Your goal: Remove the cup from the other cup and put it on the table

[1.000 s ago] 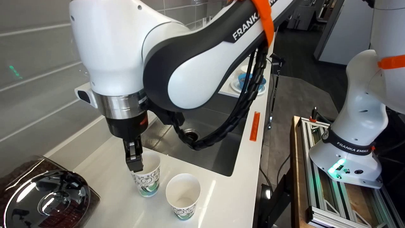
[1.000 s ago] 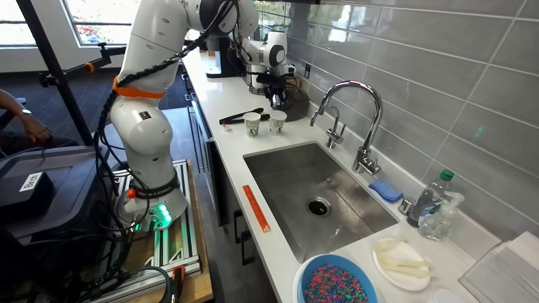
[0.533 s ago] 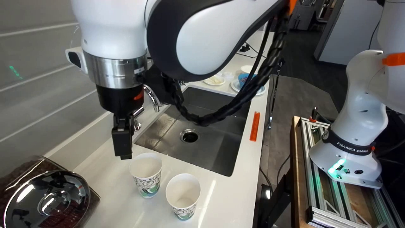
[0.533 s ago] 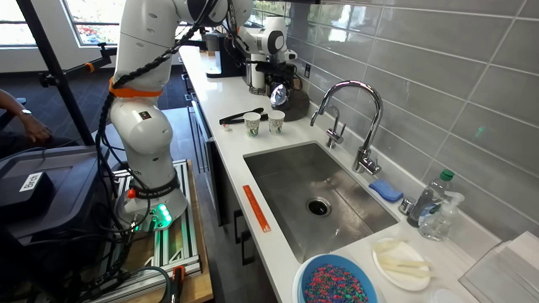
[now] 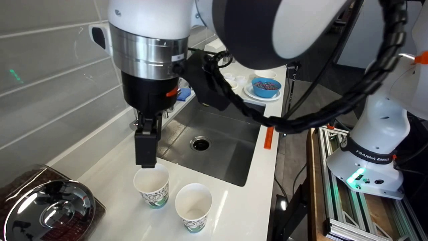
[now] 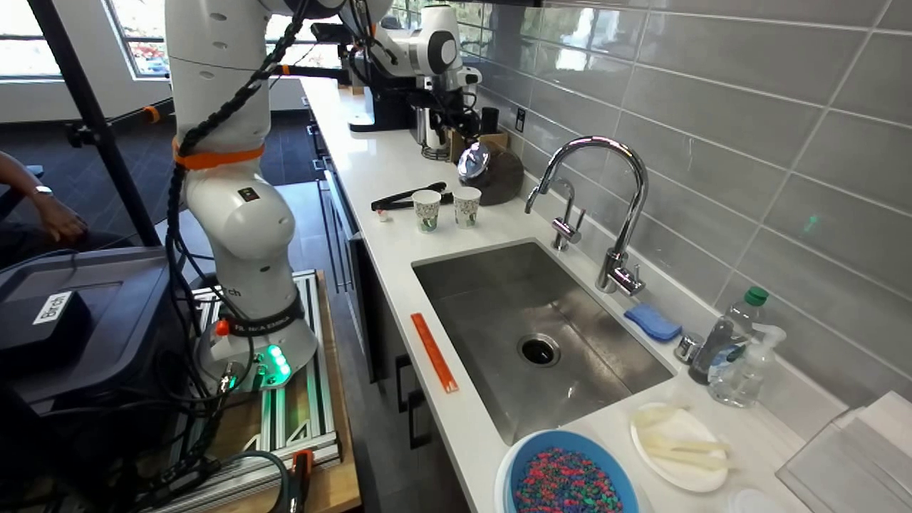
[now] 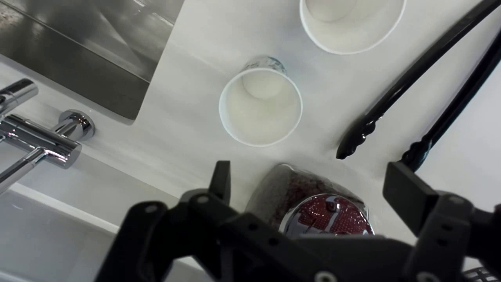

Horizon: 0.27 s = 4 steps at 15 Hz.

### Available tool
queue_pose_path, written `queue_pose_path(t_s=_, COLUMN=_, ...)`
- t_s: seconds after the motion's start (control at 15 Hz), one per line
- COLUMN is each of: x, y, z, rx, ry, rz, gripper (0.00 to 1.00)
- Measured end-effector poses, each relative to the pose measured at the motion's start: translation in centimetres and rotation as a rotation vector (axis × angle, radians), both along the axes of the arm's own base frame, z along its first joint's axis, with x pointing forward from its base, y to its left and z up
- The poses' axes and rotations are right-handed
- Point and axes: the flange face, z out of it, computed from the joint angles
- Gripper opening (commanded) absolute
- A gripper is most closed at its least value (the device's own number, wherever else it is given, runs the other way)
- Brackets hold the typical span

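gripper [image 7: 313,188] wide | gap between cup [image 5: 152,188], other cup [image 5: 194,207] | both near sink edge [image 5: 207,174]

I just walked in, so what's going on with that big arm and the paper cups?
A robot arm has the job of taking one paper cup out of the other cup and setting it on the white counter. Right now its gripper hangs open above the counter, holding nothing. The cups stand upright on the counter, apart from each other, near the sink and some black tongs. Going by that, the job looks done.
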Motion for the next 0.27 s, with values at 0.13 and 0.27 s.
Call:
queue_pose_path(t_s=0.13, x=-2.1, y=0.4, z=0.2, rx=0.008, ry=-0.004, rz=-0.025, gripper=1.0)
queue_pose_path(t_s=0.27, x=-4.1, y=0.8, z=-0.1, rx=0.025, ry=-0.005, rz=-0.035, gripper=1.0)
